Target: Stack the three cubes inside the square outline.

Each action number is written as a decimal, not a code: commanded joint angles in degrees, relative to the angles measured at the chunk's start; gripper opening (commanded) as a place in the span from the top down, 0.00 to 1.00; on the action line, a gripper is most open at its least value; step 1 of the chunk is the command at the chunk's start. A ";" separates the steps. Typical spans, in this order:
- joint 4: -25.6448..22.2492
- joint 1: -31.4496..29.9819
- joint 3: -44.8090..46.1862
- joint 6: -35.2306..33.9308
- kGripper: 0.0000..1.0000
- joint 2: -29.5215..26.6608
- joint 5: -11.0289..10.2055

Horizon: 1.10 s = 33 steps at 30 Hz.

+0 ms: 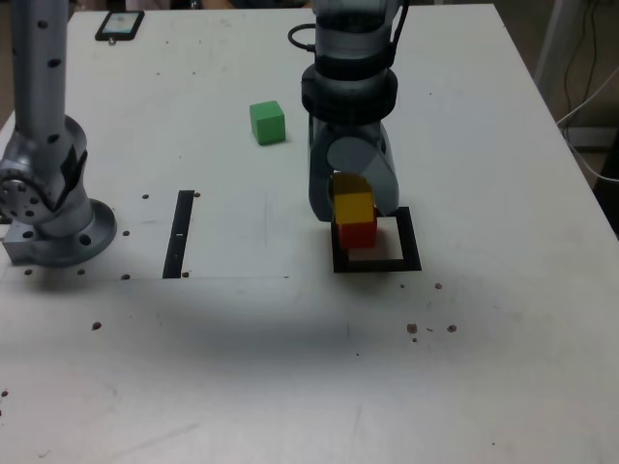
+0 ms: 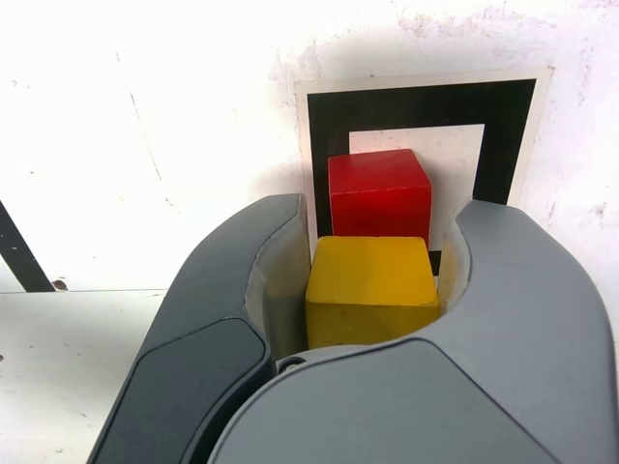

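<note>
The red cube (image 1: 358,233) (image 2: 379,193) stands inside the square outline (image 1: 410,242) (image 2: 416,106), toward the side of it on the exterior view's left. The yellow cube (image 1: 353,207) (image 2: 371,280) is directly on top of the red one, set slightly off it in the wrist view. My gripper (image 1: 352,201) (image 2: 383,224) reaches down from above and is shut on the yellow cube, one jaw against each side. I cannot tell whether the yellow cube's full weight rests on the red one. The green cube (image 1: 267,123) sits alone on the table, farther back and to the exterior view's left.
A narrow black strip (image 1: 180,233) lies on the table between the arm's base (image 1: 53,208) and the outline. A dark phone (image 1: 119,25) lies at the far left corner. The table's right edge (image 1: 580,164) runs close by, with cables beyond it.
</note>
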State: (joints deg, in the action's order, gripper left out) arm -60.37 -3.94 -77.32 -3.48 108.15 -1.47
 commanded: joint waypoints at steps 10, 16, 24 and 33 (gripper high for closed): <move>0.88 0.31 0.77 -1.12 0.83 0.06 -2.74; 0.89 1.24 1.44 -1.22 0.80 0.13 -3.58; 1.71 1.30 1.47 -1.20 0.80 0.29 -2.77; 2.69 0.95 1.26 -1.20 0.80 0.22 -1.98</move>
State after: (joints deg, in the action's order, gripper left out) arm -57.89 -2.88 -75.92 -4.60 108.22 -3.53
